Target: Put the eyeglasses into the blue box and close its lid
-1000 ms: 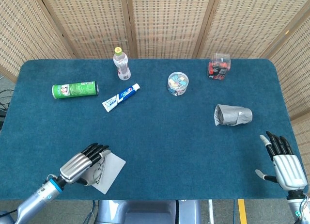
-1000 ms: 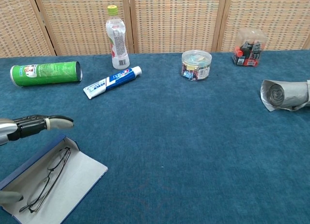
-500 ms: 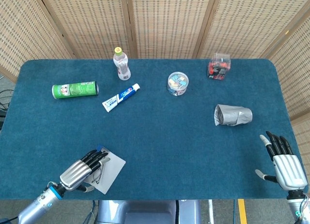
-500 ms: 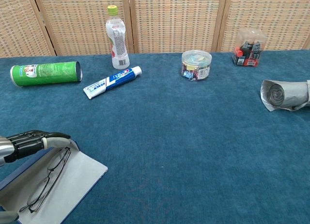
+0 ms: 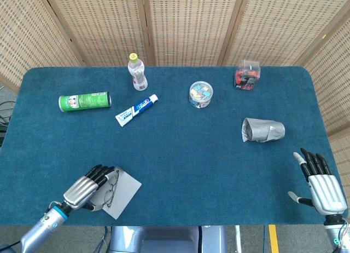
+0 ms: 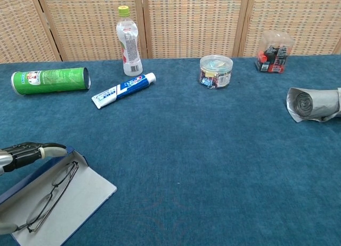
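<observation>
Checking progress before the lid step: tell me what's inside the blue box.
The eyeglasses lie folded on the grey lining of the open blue box. The left hand covers the box's left part in the head view, hiding anything under it.

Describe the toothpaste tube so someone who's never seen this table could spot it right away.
On the blue table, look at the far left part. The toothpaste tube lies flat and slanted right of the green can and in front of the upright bottle, the only blue-and-white thing there.

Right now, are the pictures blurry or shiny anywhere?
Head view: sharp and evenly lit, with only soft shadows under the bottle and the left robot hand. Chest view: also sharp; the glasses show thin but clear, and the clear tub has small bright glints.
</observation>
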{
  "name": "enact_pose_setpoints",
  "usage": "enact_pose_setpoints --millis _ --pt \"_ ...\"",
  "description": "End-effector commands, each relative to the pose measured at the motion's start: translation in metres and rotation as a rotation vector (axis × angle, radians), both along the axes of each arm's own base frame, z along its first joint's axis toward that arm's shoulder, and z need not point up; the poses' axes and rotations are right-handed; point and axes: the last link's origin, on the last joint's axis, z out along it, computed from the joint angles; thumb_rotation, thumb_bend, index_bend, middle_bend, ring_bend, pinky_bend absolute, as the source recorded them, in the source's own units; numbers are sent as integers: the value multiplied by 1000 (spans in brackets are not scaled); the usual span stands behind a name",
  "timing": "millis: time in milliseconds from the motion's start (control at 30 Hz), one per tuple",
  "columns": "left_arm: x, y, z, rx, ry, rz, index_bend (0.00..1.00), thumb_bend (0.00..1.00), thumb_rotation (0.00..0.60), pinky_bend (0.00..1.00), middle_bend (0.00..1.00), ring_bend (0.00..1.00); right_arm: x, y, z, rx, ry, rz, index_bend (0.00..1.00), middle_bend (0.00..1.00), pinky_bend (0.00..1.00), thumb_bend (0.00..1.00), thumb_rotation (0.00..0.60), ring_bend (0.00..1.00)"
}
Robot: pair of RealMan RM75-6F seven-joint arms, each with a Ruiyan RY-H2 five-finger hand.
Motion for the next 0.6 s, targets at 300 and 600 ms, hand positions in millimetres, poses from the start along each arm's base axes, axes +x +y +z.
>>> enact_pose_setpoints --millis 300,600 --pt "-37 43 32 122 78 113 0 0 600 0 0 0 0 0 0 -2 -1 -3 0 0 0 0 600 0" --pt "-39 90 37 194 61 181 0 0 600 0 0 0 0 0 0 -3 -1 -6 0 0 0 0 600 0"
